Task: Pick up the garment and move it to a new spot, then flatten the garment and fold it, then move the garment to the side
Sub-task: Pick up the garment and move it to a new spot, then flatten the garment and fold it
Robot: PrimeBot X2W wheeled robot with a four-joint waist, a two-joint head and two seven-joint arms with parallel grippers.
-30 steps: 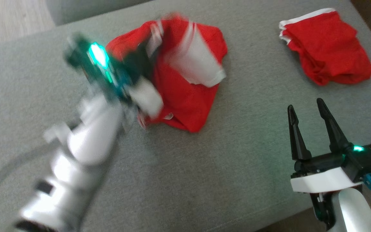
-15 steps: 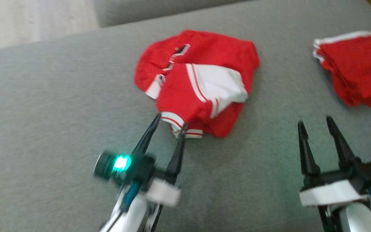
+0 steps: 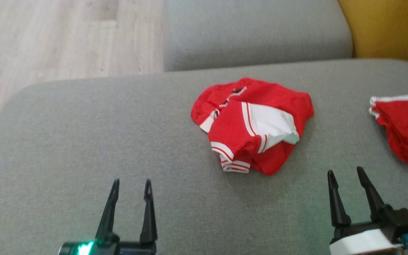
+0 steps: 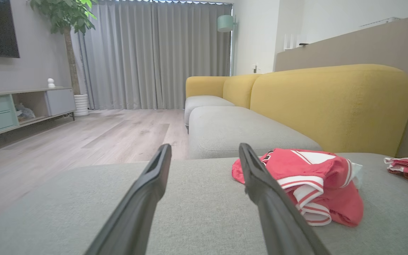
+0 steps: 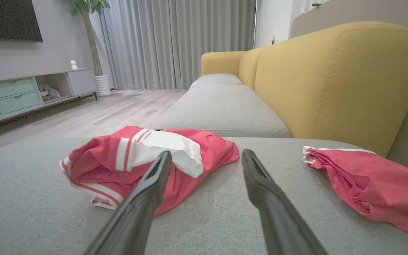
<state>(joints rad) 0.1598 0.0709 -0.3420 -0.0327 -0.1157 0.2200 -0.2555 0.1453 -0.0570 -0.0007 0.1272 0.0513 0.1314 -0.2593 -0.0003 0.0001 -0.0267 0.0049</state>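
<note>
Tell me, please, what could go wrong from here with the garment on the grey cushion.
1. The red-and-white garment lies bunched in overlapping layers; a pinch may catch several, leaving it hard to flatten.
2. The second red garment lies nearby on the right; spreading could overlap it, or it might be grabbed instead.
</note>
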